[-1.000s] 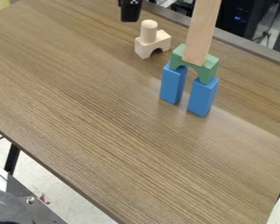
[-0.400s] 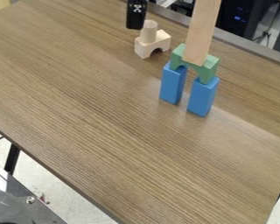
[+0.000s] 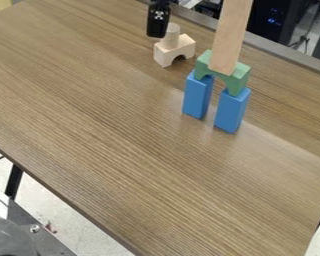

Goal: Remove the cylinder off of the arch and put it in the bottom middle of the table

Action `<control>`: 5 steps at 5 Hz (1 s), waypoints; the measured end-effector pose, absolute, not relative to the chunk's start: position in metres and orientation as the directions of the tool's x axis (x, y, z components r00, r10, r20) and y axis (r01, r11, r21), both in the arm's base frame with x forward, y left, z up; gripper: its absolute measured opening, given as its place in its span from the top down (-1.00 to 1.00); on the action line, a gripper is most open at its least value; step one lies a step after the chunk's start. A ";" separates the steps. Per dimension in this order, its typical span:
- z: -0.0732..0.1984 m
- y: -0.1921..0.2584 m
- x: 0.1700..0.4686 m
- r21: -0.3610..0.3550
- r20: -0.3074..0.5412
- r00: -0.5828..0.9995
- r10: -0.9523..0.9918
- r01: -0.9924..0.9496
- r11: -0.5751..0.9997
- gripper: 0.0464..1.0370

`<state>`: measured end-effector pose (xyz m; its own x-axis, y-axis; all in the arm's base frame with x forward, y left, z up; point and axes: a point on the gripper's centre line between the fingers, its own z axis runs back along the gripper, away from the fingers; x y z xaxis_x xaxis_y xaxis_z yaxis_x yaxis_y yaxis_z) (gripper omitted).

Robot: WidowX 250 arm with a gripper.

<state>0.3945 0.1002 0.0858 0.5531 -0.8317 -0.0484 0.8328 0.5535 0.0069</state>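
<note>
The gripper [image 3: 157, 30] hangs at the top of the view, just left of and partly in front of the upright wooden cylinder [image 3: 171, 37]. That cylinder stands on top of the pale wooden arch [image 3: 175, 52], which rests on the table [image 3: 132, 155] near its far side. Whether the gripper's tip touches the cylinder I cannot tell.
Right of the arch, two upright blue blocks [image 3: 197, 95] carry a green arch [image 3: 222, 73], and a tall wooden plank [image 3: 230, 37] stands on that. The table's near left edge runs diagonally down to the bottom.
The gripper has come down and to the right, and now covers part of the cylinder's left side. The blocks have stayed where they were.
</note>
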 end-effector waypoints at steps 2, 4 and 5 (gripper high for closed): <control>0.083 0.096 0.402 0.010 -0.030 0.548 -0.836 0.837 0.548 -0.85; 0.082 0.098 0.405 0.018 -0.007 0.583 -0.812 0.812 0.583 0.16; 0.082 0.100 0.405 0.023 -0.003 0.591 -0.807 0.807 0.591 0.16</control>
<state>0.4054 0.1002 0.0818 0.5908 -0.8068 -0.0033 0.8066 0.5906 0.0230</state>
